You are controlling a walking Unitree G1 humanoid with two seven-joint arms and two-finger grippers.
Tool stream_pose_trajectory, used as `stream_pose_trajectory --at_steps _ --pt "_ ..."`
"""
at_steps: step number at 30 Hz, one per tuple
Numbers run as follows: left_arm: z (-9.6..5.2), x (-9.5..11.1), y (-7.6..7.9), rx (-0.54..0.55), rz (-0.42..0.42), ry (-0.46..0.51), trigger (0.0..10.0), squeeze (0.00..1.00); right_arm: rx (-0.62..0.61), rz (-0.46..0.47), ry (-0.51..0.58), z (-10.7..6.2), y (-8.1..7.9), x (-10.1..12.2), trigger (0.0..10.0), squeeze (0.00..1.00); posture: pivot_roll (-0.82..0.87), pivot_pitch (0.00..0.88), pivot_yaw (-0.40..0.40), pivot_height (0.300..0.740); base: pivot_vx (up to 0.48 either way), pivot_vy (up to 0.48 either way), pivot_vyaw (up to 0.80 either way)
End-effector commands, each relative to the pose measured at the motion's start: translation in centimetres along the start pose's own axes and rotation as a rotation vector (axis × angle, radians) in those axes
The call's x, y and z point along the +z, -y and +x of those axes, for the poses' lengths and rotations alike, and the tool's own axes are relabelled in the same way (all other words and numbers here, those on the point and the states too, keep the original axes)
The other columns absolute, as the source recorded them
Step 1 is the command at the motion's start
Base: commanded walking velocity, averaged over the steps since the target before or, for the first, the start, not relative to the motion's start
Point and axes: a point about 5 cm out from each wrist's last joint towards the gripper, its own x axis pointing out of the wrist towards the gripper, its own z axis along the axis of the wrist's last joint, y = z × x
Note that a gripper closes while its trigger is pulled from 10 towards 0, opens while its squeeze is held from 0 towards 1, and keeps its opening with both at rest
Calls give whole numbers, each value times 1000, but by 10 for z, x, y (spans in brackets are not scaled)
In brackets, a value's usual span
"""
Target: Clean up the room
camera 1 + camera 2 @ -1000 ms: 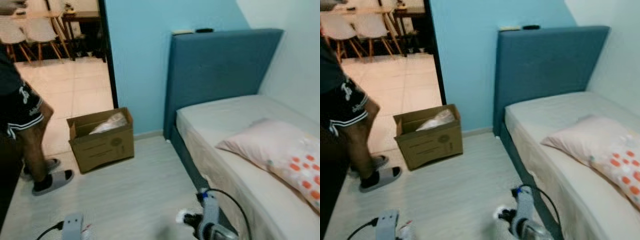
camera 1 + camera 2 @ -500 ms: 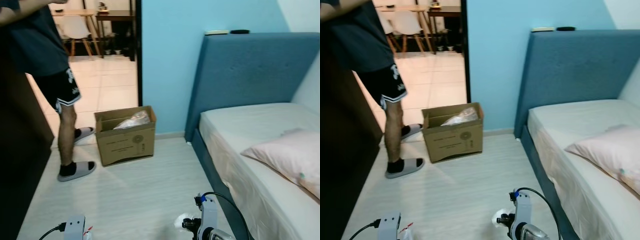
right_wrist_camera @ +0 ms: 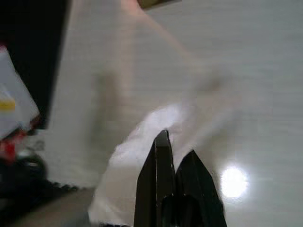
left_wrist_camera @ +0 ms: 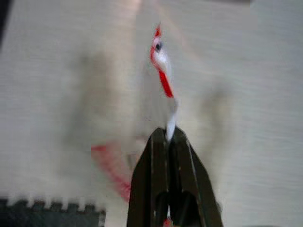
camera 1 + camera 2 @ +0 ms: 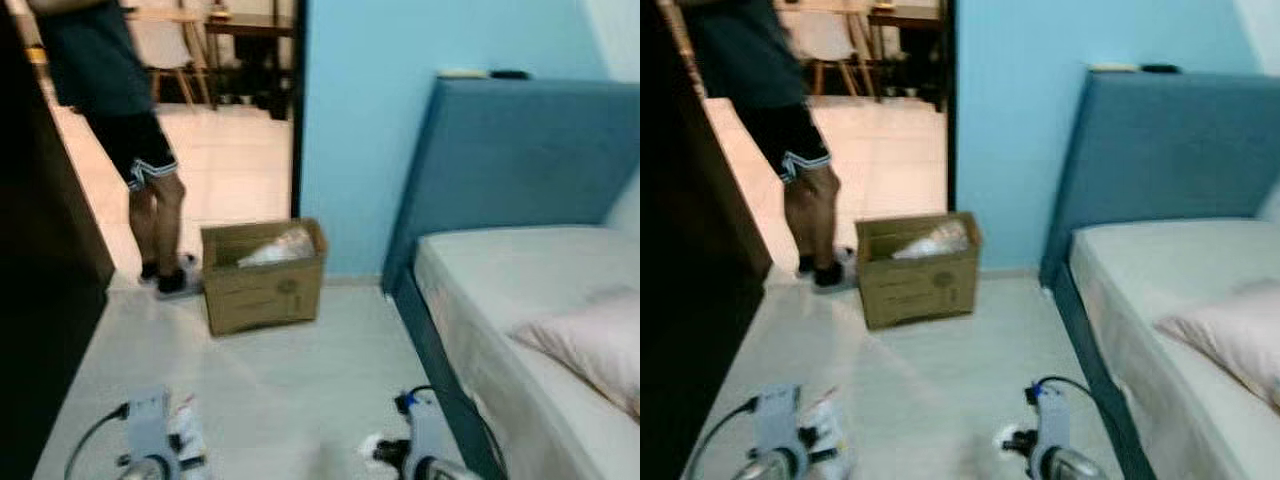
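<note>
Far left: a dark furniture panel (image 5: 40, 300) borders the pale floor (image 5: 290, 390). Left hand (image 4: 169, 137), low over the floor, is clenched on a thin white wrapper with red markings (image 4: 162, 80); the same scrap shows beside the left wrist in the head views (image 5: 188, 425). Behind it, a person (image 5: 125, 130) in dark shorts stands in the doorway, feet just beside the open cardboard box (image 5: 262, 277), which already holds a crumpled clear bag (image 5: 275, 245) and sits on the floor against the blue wall. Right hand (image 3: 173, 142), low near the bed frame, is clenched on a crumpled white tissue-like scrap (image 3: 142, 142), also visible at the wrist (image 5: 372, 445). Right: the bed (image 5: 500, 290) with blue headboard (image 5: 520, 150) and a pink pillow (image 5: 590, 345).

Judged stage: both scraps are being carried toward the box. Risks: the person's legs stand close to the box, so the approach may brush them; the light scraps could slip during walking; blur suggests unsteady aim at the box opening.
</note>
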Motion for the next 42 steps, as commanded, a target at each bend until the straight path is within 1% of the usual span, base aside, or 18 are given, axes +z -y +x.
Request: stream_pose_trajectory --at_steps 1,3,5,8,9,10,13,16,19,21,23,27,28,29,31,33,34,42 --pt "6 23 12 -51 -7 80 10000 0 -36 15 -21 -7 12 -7 10000 0 -42 0 -53 733 480 0 706" --pt "8 35 14 -64 -5 112 10000 0 -47 23 -15 -6 13 -6 10000 0 -50 0 -44 733 480 0 231" --pt "9 42 18 -85 7 130 10000 0 -58 29 -10 -6 13 -6 10000 0 -54 0 -40 733 480 0 0" --pt "10 47 27 -129 21 149 10000 0 -66 31 -13 -6 13 -6 10000 0 -58 0 -38 733 480 0 0" --pt "10 47 27 -129 21 149 10000 0 -66 31 -13 -6 13 -6 10000 0 -58 0 -38 733 480 0 0" --pt "11 53 39 -196 22 178 10000 0 -77 38 -15 -7 14 -7 10000 0 -59 0 -35 733 480 0 0" --pt "11 59 49 -248 25 203 10000 0 -80 36 -22 -7 15 -8 10000 0 -59 0 -35 733 480 0 0" --pt "12 71 58 -297 21 242 10000 0 -76 33 -32 -7 14 -9 10000 0 -61 0 -33 733 480 0 -781" --pt "12 75 61 -310 21 257 10000 0 -76 34 -33 -7 14 -9 10000 0 -61 0 -33 733 480 0 -781" --pt "12 86 66 -331 20 288 10000 0 -75 40 -27 -7 14 -9 10000 0 -54 0 -36 733 480 0 -781" --pt "12 92 69 -341 18 307 10000 0 -75 41 -20 -6 13 -8 10000 0 -52 0 -36 733 480 0 -391" --pt "12 94 71 -359 12 318 10000 0 -74 33 -20 -6 13 -8 10000 0 -52 0 -36 733 480 0 0" --pt "11 95 74 -381 10 322 10000 0 -74 28 -22 -6 13 -8 10000 0 -52 0 -36 733 480 0 0" --pt "10 96 84 -453 9 325 10000 0 -74 19 -26 -6 13 -7 10000 0 -53 0 -37 733 480 0 0" --pt "10 96 86 -471 8 325 10000 0 -75 13 -28 -6 13 -7 10000 0 -53 0 -37 733 480 0 0" --pt "7 94 97 -561 77 316 10000 0 -77 8 -28 -6 13 -6 10000 0 -55 0 -34 733 480 0 0" --pt "7 93 101 -588 98 312 10000 0 -78 8 -27 -6 13 -6 10000 0 -55 0 -34 733 480 0 0" --pt "5 94 109 -640 137 311 10000 0 -99 19 -24 -6 15 -5 10000 0 -60 0 -28 733 480 0 0"
